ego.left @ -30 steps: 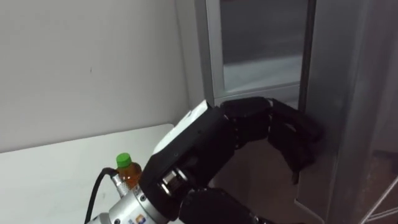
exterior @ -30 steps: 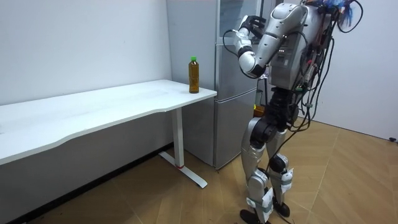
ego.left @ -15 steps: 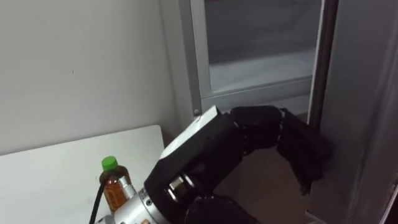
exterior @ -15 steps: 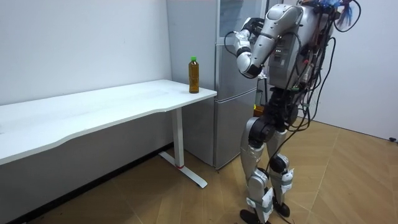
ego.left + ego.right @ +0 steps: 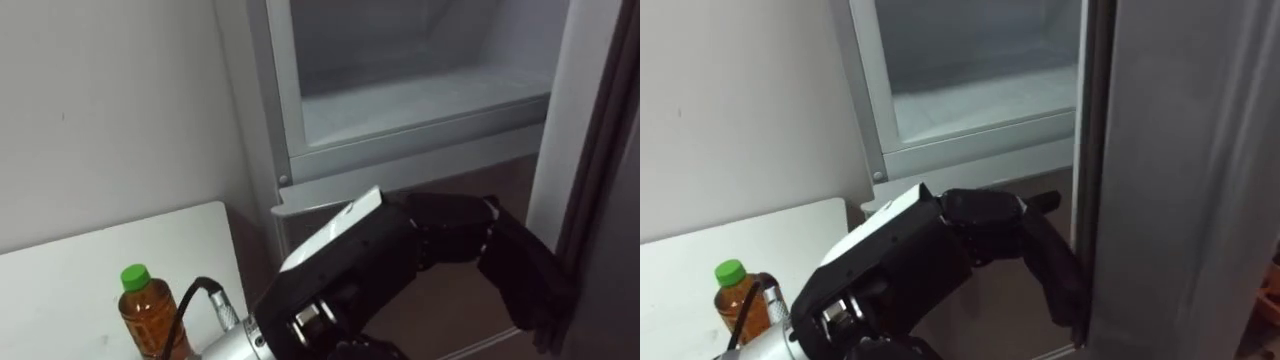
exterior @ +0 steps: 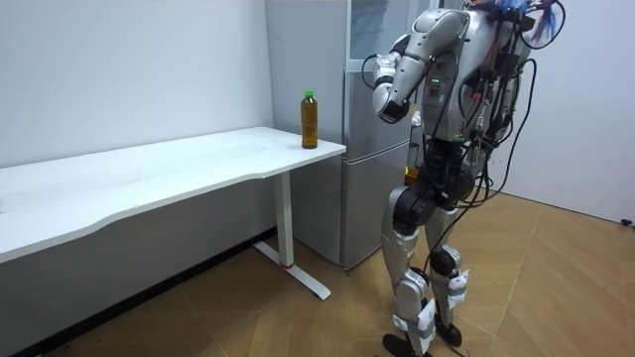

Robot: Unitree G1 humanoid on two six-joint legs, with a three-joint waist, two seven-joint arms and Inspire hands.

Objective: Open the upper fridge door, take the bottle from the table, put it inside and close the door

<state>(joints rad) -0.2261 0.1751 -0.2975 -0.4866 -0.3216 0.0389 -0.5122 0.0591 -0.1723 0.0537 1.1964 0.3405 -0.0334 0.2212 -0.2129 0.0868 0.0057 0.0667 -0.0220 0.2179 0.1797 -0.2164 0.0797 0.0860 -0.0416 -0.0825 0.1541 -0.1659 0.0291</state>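
Slippage is my worry: the left hand (image 5: pixel 390 255), hooked around the fridge door (image 5: pixel 1185 150) edge at lower right, could lose it, letting the door swing shut.

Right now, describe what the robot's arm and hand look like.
The left hand is glossy black, with chunky segmented fingers and a white tag across its back. Its wrist is a silver metal cylinder with a black cable looping into it. In the room view the left arm has rounded silver-grey shells.
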